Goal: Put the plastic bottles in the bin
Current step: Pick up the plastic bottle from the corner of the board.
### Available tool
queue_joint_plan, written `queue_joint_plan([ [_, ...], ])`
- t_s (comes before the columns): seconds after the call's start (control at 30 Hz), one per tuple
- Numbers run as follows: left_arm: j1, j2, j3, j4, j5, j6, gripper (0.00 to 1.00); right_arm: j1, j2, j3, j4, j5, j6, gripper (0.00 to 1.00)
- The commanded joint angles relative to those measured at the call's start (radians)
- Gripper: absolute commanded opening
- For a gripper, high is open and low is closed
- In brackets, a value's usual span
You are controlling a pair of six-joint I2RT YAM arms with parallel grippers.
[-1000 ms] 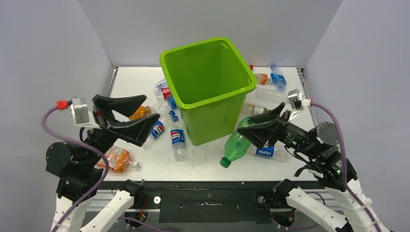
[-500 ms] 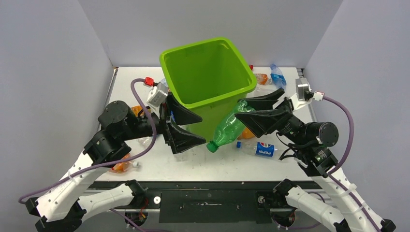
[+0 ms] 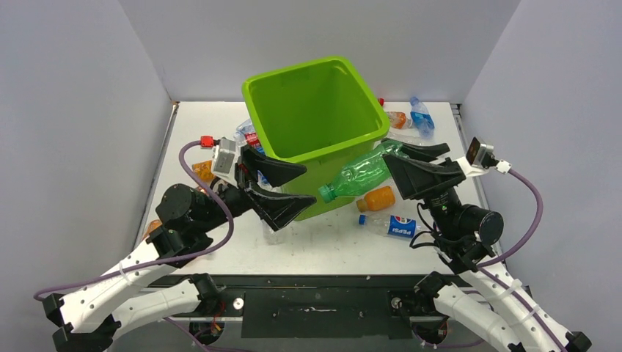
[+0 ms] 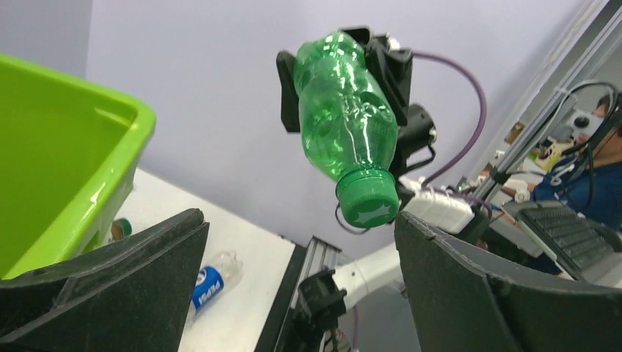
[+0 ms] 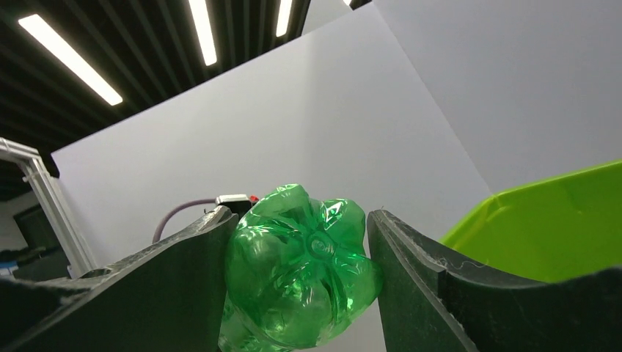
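Because a Pepsi bottle (image 3: 392,226) and an orange bottle (image 3: 379,198) lie on the table (image 3: 323,249) right under the raised load, anything dropped here would land among them and likely roll, not go into the bin. Just above them, the right gripper (image 3: 394,152) has its jaws partly closed around the base end of the green bottle (image 3: 359,174). That bottle hangs in the air outside the bin (image 3: 323,152), off its near right corner, with its cap pointing left. Held at one end only, it could swing or slip, I judge, since thin plastic gives under pressure. Level with it, the left gripper (image 3: 308,185) stands wide open and empty, close to the bin's front wall, and the cap is aimed at it. The two arms could clash, or the left one could shove the bin. Whether the bottle is high enough to clear the rim I cannot tell, so the cap may catch there. Farther back, more bottles (image 3: 419,116) lie beside the bin, and a shifted bin would push them.
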Motion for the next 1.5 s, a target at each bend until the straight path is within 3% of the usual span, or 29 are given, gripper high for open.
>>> queue_joint_plan([
  [0.0,-0.038,0.016,-0.015,0.253,-0.117,-0.018,1.00,0.006,0.016,-0.017,0.171,0.098,0.086,0.05],
  [0.13,-0.091,0.038,-0.040,0.344,-0.145,0.024,1.00,0.007,0.033,-0.021,0.187,0.111,0.111,0.05],
  [0.2,-0.123,0.054,-0.031,0.346,-0.171,0.056,0.95,0.009,0.037,-0.024,0.188,0.120,0.117,0.05],
  [0.5,-0.202,0.107,0.022,0.334,-0.225,0.128,0.93,0.020,0.043,-0.026,0.159,0.133,0.105,0.05],
  [0.7,-0.211,0.121,0.056,0.308,-0.280,0.135,0.75,0.029,0.043,-0.025,0.131,0.127,0.097,0.05],
  [0.87,-0.216,0.126,0.069,0.311,-0.268,0.126,0.80,0.032,0.031,-0.030,0.110,0.136,0.094,0.05],
  [1.03,-0.220,0.144,0.086,0.281,-0.251,0.131,0.72,0.036,0.036,-0.029,0.110,0.138,0.100,0.05],
  [1.2,-0.226,0.167,0.111,0.240,-0.222,0.133,0.71,0.042,0.037,-0.031,0.110,0.142,0.100,0.05],
  [1.27,-0.228,0.171,0.113,0.238,-0.214,0.137,0.64,0.043,0.037,-0.032,0.110,0.144,0.099,0.05],
  [1.4,-0.230,0.172,0.125,0.228,-0.204,0.154,0.38,0.048,0.035,-0.031,0.105,0.145,0.095,0.05],
  [1.47,-0.230,0.173,0.131,0.216,-0.202,0.158,0.35,0.048,0.031,-0.030,0.100,0.148,0.090,0.05],
])
